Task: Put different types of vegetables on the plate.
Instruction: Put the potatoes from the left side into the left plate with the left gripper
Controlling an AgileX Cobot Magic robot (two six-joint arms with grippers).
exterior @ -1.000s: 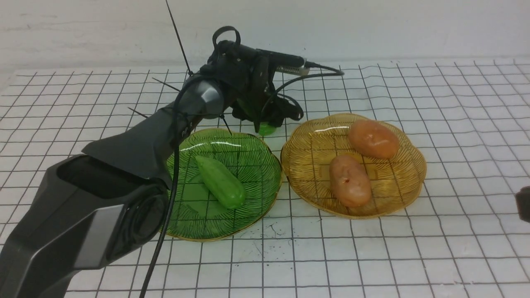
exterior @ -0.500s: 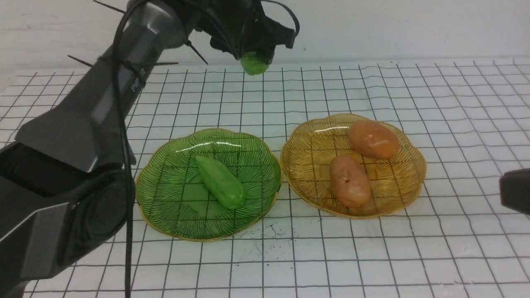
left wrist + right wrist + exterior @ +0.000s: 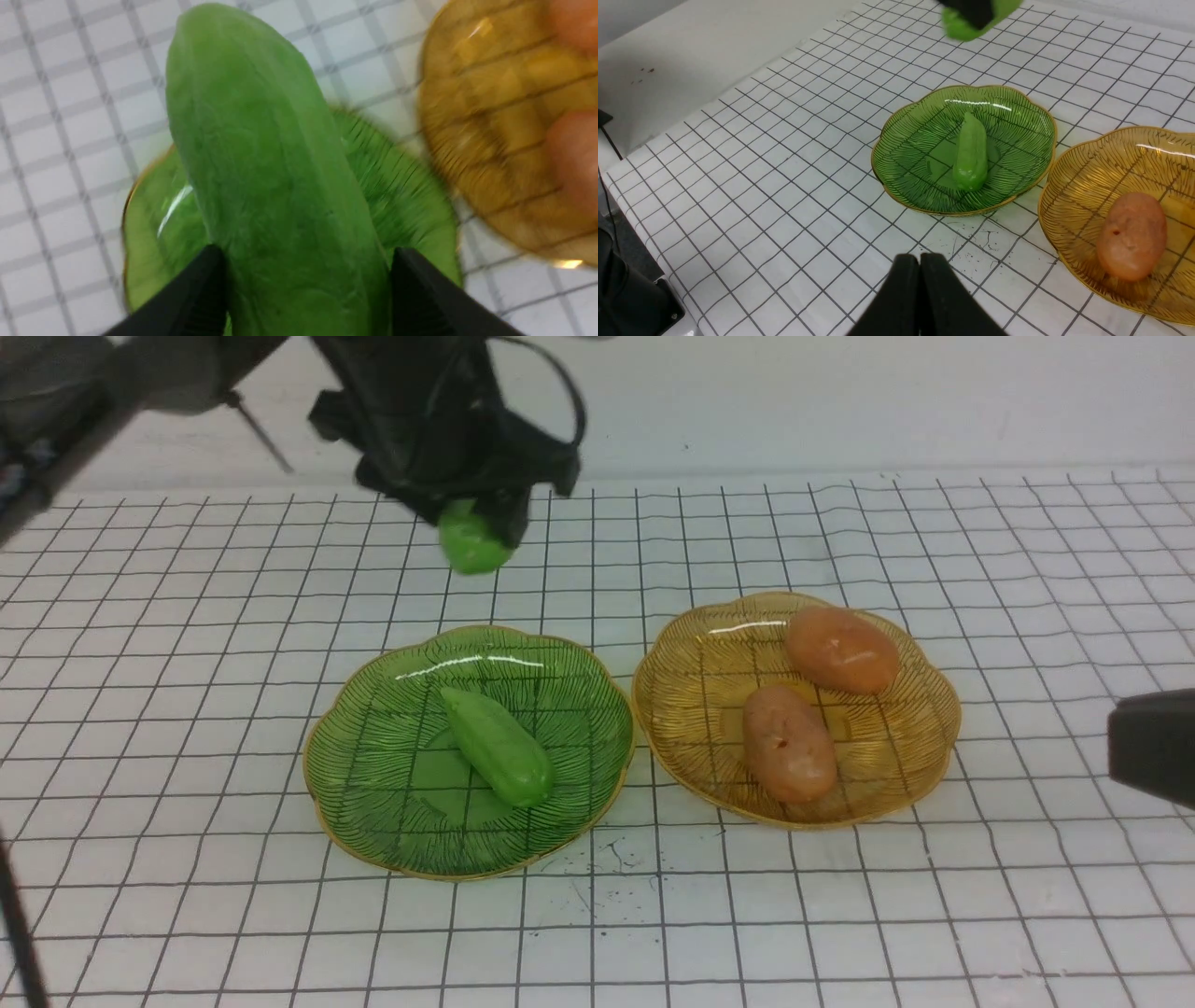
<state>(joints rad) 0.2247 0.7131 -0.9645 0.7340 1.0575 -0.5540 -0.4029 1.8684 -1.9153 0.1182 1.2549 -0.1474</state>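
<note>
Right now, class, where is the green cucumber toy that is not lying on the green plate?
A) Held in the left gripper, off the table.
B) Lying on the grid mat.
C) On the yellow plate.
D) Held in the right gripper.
A: the left gripper clamps that cucumber in the air, clear of the green plate; the right gripper is shut on nothing.

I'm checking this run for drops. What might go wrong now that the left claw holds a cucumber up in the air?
1. The left claw grips the held cucumber high above the table, with much of it jutting past the fingers. It looks glossy, so it may slip or swing.
2. A resting cucumber already lies in the middle of the green plate. A release onto it might send one rolling over the shallow rim.
</note>
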